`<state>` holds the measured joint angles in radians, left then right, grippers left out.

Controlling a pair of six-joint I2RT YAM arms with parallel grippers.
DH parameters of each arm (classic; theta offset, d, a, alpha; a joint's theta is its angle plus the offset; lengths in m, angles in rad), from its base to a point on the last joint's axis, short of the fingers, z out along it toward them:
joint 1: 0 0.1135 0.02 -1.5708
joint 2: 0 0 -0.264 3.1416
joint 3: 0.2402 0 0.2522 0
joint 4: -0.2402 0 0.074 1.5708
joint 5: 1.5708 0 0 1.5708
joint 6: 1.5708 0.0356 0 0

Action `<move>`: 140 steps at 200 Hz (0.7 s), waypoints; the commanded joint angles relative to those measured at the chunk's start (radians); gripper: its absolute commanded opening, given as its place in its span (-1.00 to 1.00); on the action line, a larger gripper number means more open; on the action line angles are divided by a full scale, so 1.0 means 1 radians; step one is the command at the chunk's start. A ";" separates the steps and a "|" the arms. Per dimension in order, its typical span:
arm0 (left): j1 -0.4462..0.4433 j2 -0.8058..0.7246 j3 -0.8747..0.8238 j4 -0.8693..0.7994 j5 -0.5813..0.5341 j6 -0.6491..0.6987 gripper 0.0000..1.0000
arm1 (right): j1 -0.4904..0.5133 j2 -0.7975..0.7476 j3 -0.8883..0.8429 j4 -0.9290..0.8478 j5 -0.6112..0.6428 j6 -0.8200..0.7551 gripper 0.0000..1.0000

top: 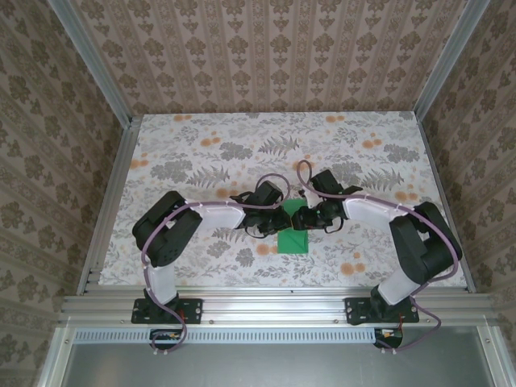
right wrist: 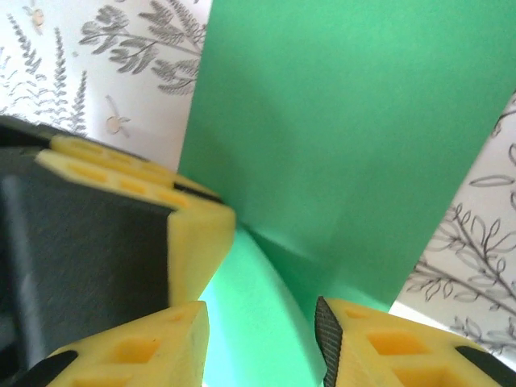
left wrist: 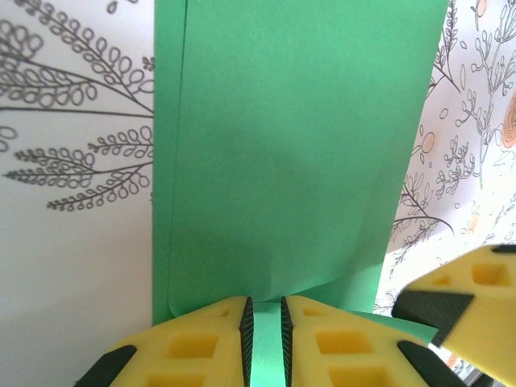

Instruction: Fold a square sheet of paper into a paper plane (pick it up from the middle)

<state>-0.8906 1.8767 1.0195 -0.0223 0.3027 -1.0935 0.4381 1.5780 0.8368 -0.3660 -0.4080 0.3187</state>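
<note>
One square sheet of paper (top: 293, 240) lies approx mid-table, a bit toward 6 o'clock on the floral tabletop (top: 201, 145), w/ the grippers meeting over its middle.

On the sheet's 9 o'clock side, the left gripper (left wrist: 264, 314) is part open over the paper, w/ just a sliver of green between its jaws. In the left wrist view the sheet runs off toward 12 o'clock in two layers. The lower one peeks out as a narrow strip along the 9 o'clock side, so we judge a fold is already in.

Over at 3 o'clock, the right gripper (right wrist: 258, 343) stands w/ jaws apart. A raised hump of green passes between them, and we can't tell if either jaw touches it.

Handling, as we judge it: v. light, thin and floppy. It humps up where nothing pins it, prob. slides easily on the smooth tabletop, and any stray crease stays for good. Best hold is a shallow pinch at an edge or corner, not mid-panel, w/ one side anchored while the other layer gets moved.
</note>
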 commanded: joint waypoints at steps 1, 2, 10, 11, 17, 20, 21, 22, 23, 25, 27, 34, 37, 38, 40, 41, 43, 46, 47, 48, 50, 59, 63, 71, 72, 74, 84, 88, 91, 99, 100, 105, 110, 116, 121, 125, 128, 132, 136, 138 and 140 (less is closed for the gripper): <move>-0.005 0.016 0.016 -0.044 -0.019 -0.009 -0.60 | -0.004 -0.029 -0.047 -0.012 -0.046 0.052 -0.14; -0.004 0.017 0.016 -0.044 -0.019 -0.009 -0.60 | -0.004 -0.030 -0.048 -0.011 -0.045 0.052 -0.14; -0.004 0.018 0.019 -0.043 -0.018 -0.009 -0.60 | -0.004 -0.033 -0.054 -0.013 -0.043 0.060 -0.13; -0.004 0.018 0.018 -0.042 -0.018 -0.008 -0.60 | -0.004 -0.033 -0.055 -0.013 -0.042 0.060 -0.13; -0.005 0.017 0.018 -0.042 -0.017 -0.008 -0.60 | -0.005 -0.037 -0.061 -0.011 -0.039 0.065 -0.13; -0.006 0.018 0.018 -0.043 -0.017 -0.008 -0.60 | -0.006 -0.037 -0.062 -0.009 -0.038 0.067 -0.13; -0.007 0.018 0.018 -0.044 -0.017 -0.009 -0.60 | -0.006 -0.037 -0.062 -0.009 -0.037 0.067 -0.13; -0.007 0.018 0.018 -0.043 -0.017 -0.008 -0.60 | -0.006 -0.038 -0.063 -0.009 -0.037 0.068 -0.13; -0.006 0.018 0.018 -0.042 -0.017 -0.008 -0.60 | -0.006 -0.039 -0.063 -0.009 -0.037 0.068 -0.13; -0.006 0.018 0.018 -0.043 -0.017 -0.007 -0.60 | -0.006 -0.039 -0.063 -0.008 -0.036 0.069 -0.13; -0.007 0.018 0.019 -0.042 -0.017 -0.005 -0.60 | -0.006 -0.039 -0.063 -0.009 -0.035 0.067 -0.13; -0.006 0.018 0.020 -0.043 -0.016 -0.006 -0.60 | -0.007 -0.037 -0.062 -0.010 -0.036 0.069 -0.15; -0.007 0.018 0.020 -0.043 -0.016 -0.006 -0.60 | -0.008 -0.035 -0.061 -0.009 -0.037 0.069 -0.15; -0.007 0.018 0.021 -0.043 -0.017 -0.006 -0.60 | -0.008 -0.035 -0.061 -0.009 -0.038 0.069 -0.15; -0.007 0.018 0.022 -0.042 -0.017 -0.006 -0.60 | -0.008 -0.033 -0.060 -0.008 -0.038 0.069 -0.16; -0.007 0.018 0.021 -0.043 -0.017 -0.006 -0.60 | -0.007 -0.032 -0.059 -0.008 -0.038 0.070 -0.16; -0.006 0.019 0.021 -0.043 -0.017 -0.006 -0.60 | -0.008 -0.033 -0.058 -0.008 -0.039 0.070 -0.17; -0.006 0.018 0.022 -0.042 -0.017 -0.006 -0.60 | -0.009 -0.031 -0.055 -0.008 -0.038 0.071 -0.17; -0.006 0.018 0.021 -0.042 -0.017 -0.006 -0.60 | -0.010 -0.031 -0.055 -0.010 -0.038 0.069 -0.18; -0.007 0.018 0.022 -0.043 -0.017 -0.006 -0.60 | -0.010 -0.030 -0.054 -0.011 -0.038 0.069 -0.18; -0.007 0.018 0.021 -0.042 -0.017 -0.007 -0.60 | -0.010 -0.029 -0.051 -0.012 -0.038 0.068 -0.20; -0.005 0.018 0.022 -0.042 -0.017 -0.005 -0.60 | -0.011 -0.023 -0.041 -0.022 -0.023 0.063 -0.28; -0.006 0.018 0.022 -0.042 -0.017 -0.004 -0.60 | -0.013 -0.021 -0.037 -0.028 -0.016 0.060 -0.31; -0.006 0.017 0.022 -0.044 -0.017 -0.003 -0.60 | -0.015 -0.015 -0.029 -0.034 -0.008 0.049 -0.41; -0.006 0.017 0.023 -0.044 -0.017 -0.002 -0.60 | -0.015 -0.014 -0.029 -0.036 -0.006 0.048 -0.44; -0.007 0.017 0.023 -0.044 -0.017 -0.002 -0.60 | -0.016 -0.013 -0.029 -0.037 -0.004 0.046 -0.47; -0.006 0.016 0.025 -0.047 -0.016 0.003 -0.60 | -0.019 -0.001 -0.020 -0.046 0.000 0.033 -0.59; -0.006 0.016 0.028 -0.049 -0.016 0.006 -0.60 | -0.021 0.004 -0.017 -0.049 0.005 0.029 -0.61; -0.006 0.016 0.028 -0.051 -0.016 0.008 -0.59 | -0.022 0.010 -0.014 -0.053 0.008 0.026 -0.64; -0.007 0.015 0.033 -0.058 -0.014 0.015 -0.59 | -0.024 0.021 -0.009 -0.057 0.012 0.016 -0.68; -0.007 0.015 0.034 -0.058 -0.014 0.016 -0.59 | -0.023 0.022 -0.009 -0.057 0.012 0.015 -0.68; -0.006 0.014 0.037 -0.061 -0.014 0.021 -0.58 | -0.023 0.028 -0.008 -0.056 0.013 0.012 -0.69; -0.007 0.012 0.041 -0.063 -0.014 0.026 -0.58 | -0.025 0.033 -0.008 -0.052 0.014 0.011 -0.70; -0.007 0.009 0.043 -0.065 -0.014 0.030 -0.57 | -0.025 0.041 -0.007 -0.048 0.010 0.011 -0.71; -0.007 0.006 0.043 -0.065 -0.013 0.033 -0.56 | -0.025 0.044 -0.007 -0.044 0.008 0.007 -0.73; -0.008 0.004 0.044 -0.065 -0.013 0.037 -0.56 | -0.025 0.048 -0.007 -0.039 0.006 0.006 -0.74; -0.008 0.003 0.045 -0.064 -0.011 0.039 -0.55 | -0.025 0.049 -0.007 -0.035 0.006 0.007 -0.74; -0.007 0.000 0.046 -0.062 -0.010 0.042 -0.54 | -0.025 0.051 -0.009 -0.032 0.010 0.006 -0.74; -0.008 -0.002 0.046 -0.061 -0.010 0.045 -0.54 | -0.027 0.053 -0.008 -0.029 0.014 0.006 -0.75; -0.008 -0.003 0.047 -0.060 -0.009 0.044 -0.53 | -0.026 0.053 -0.008 -0.028 0.015 0.005 -0.75; -0.008 -0.005 0.047 -0.059 -0.008 0.047 -0.53 | -0.027 0.054 -0.008 -0.026 0.017 0.005 -0.76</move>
<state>-0.8913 1.8767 1.0374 -0.0475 0.3027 -1.0832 0.4187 1.6081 0.8055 -0.3851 -0.4152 0.3431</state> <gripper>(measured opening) 0.227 0.131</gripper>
